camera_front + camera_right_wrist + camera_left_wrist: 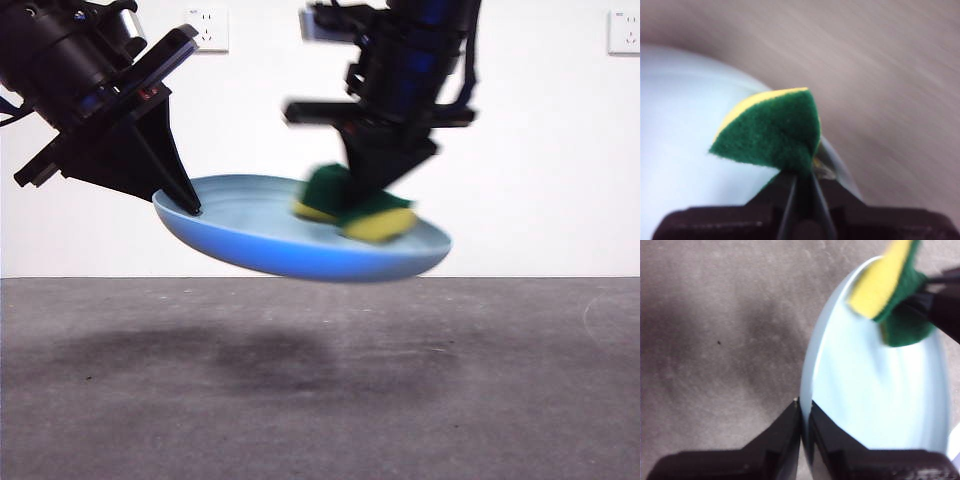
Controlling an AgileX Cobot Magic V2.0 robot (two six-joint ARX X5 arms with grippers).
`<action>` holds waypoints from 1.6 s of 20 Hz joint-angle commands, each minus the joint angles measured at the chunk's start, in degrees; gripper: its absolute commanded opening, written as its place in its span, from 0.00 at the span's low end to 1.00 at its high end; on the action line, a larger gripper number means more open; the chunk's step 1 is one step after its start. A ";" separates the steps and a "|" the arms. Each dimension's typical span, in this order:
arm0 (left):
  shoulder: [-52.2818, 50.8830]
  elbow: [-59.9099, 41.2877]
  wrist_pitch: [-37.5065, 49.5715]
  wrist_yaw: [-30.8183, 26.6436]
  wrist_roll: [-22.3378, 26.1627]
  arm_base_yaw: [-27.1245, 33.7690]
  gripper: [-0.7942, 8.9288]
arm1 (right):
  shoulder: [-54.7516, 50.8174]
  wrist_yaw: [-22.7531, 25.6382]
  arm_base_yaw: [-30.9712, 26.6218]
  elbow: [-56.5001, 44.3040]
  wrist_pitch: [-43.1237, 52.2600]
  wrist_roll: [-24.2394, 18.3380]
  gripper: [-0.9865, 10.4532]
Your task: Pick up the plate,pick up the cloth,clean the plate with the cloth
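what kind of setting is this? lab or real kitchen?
Likely a lab test bench, not a kitchen: bare grey table, plain white wall with outlets, and only the plate and sponge held up by the two arms.

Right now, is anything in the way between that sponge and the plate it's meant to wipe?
Nothing visible is. The right gripper holds the sponge down on the inside of the blue plate, so the two already meet. The left gripper pinches the plate's rim at the far end, holding it above the table, clear of the sponge.
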 commanded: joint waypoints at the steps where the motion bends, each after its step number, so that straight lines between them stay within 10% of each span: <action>1: -0.55 0.46 2.12 3.87 3.52 -1.03 0.07 | 0.35 -12.31 -0.04 -0.72 4.55 1.95 0.07; 4: -0.55 0.46 2.01 -6.19 7.69 -1.03 0.07 | -0.39 -20.37 -0.04 -0.72 2.91 2.84 0.07; 10: 2.03 0.46 1.60 -22.86 16.68 0.31 0.07 | -9.46 -19.50 -0.04 -0.72 -3.65 3.06 0.07; 21: 20.72 0.46 10.69 -24.65 16.61 6.49 0.10 | -26.47 3.85 -0.11 -0.72 -12.02 0.90 0.07; 25: 20.70 0.48 12.35 -24.13 16.13 6.60 0.54 | -25.86 13.16 -0.50 -0.74 -13.33 0.96 0.07; 32: 10.58 4.90 5.97 -20.76 12.92 5.35 0.54 | -14.99 8.50 -6.73 -0.74 -12.74 6.12 0.07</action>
